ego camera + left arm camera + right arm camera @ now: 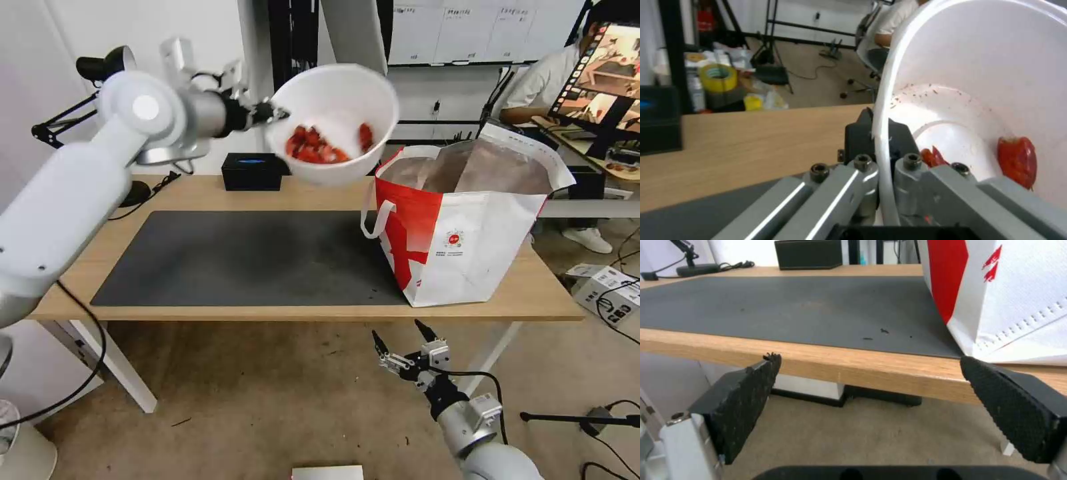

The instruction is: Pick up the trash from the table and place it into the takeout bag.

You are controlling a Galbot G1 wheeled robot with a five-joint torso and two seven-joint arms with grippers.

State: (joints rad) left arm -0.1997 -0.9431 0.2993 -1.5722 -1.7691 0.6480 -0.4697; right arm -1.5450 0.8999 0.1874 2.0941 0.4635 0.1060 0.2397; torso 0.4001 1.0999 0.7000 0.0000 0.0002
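Note:
My left gripper (pixel 275 115) is shut on the rim of the white bowl (pixel 337 107), which hangs high above the table (pixel 200 193), tilted, just left of the takeout bag (pixel 467 233). Red scraps (pixel 313 147) lie in the bowl. In the left wrist view the fingers (pixel 862 140) pinch the bowl's rim (pixel 882 110), with a red scrap (pixel 1017 160) inside. The red-and-white bag stands open on the table's right end, foil lining showing. My right gripper (pixel 402 343) hangs open below the table's front edge, in front of the bag (pixel 1018 290).
A dark grey mat (pixel 247 257) covers the table's middle. A black box (pixel 253 171) and a black desk lamp (pixel 100 73) stand at the back left. A person sits at a screen behind the bag at the far right. Cables and boxes lie on the floor at the right.

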